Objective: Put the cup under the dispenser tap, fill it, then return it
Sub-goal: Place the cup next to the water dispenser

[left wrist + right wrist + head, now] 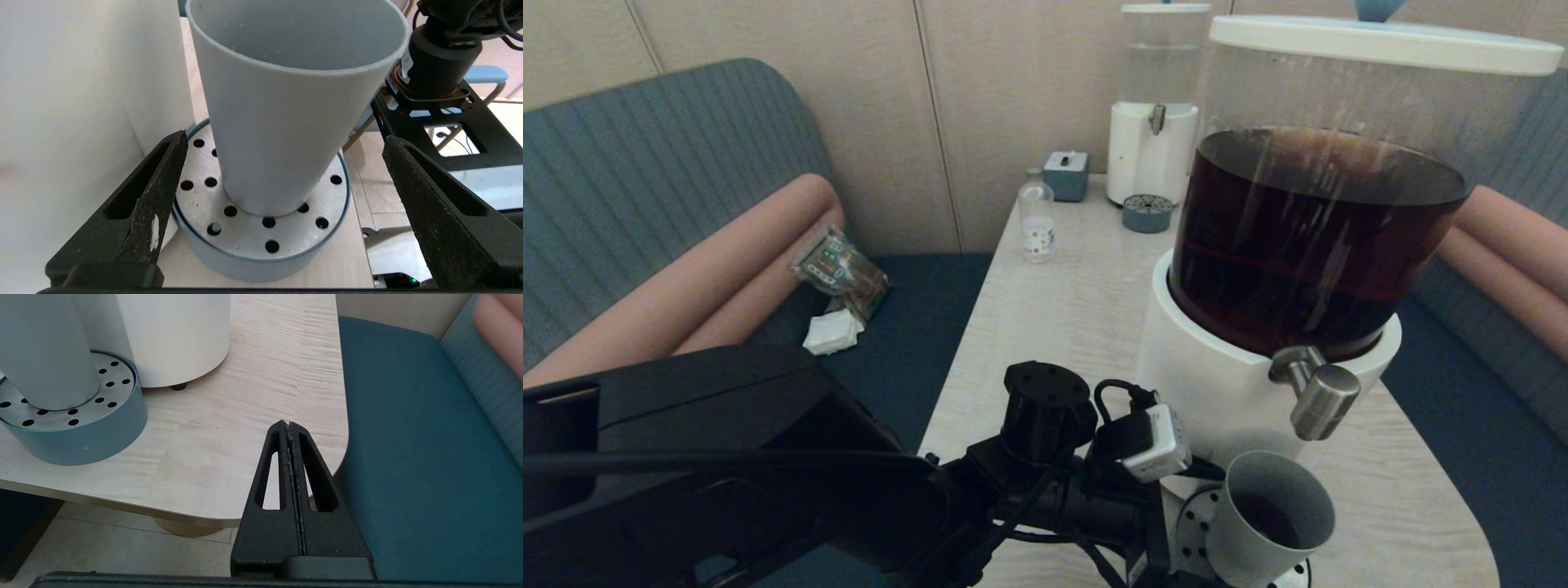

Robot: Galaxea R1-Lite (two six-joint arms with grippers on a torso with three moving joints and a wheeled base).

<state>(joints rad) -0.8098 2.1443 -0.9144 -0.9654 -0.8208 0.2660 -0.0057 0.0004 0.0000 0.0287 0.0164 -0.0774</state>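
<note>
The grey cup (1270, 514) stands upright on a round perforated drip tray (1194, 532), just below and in front of the steel dispenser tap (1319, 394). Dark liquid shows at the cup's bottom. The left wrist view shows the cup (286, 118) on the tray (261, 241) between the spread fingers of my left gripper (286, 171), which is open and touches nothing. My right gripper (289, 428) is shut and empty, held low beyond the table's near right corner; the cup (45, 351) appears off to its side.
The big dispenser (1307, 245) with brown liquid fills the table's right side. At the back stand a smaller clear-liquid dispenser (1156, 106), its own drip tray (1147, 214), a small clear bottle (1037, 216) and a grey box (1067, 174). Blue bench seats (416, 449) flank the table.
</note>
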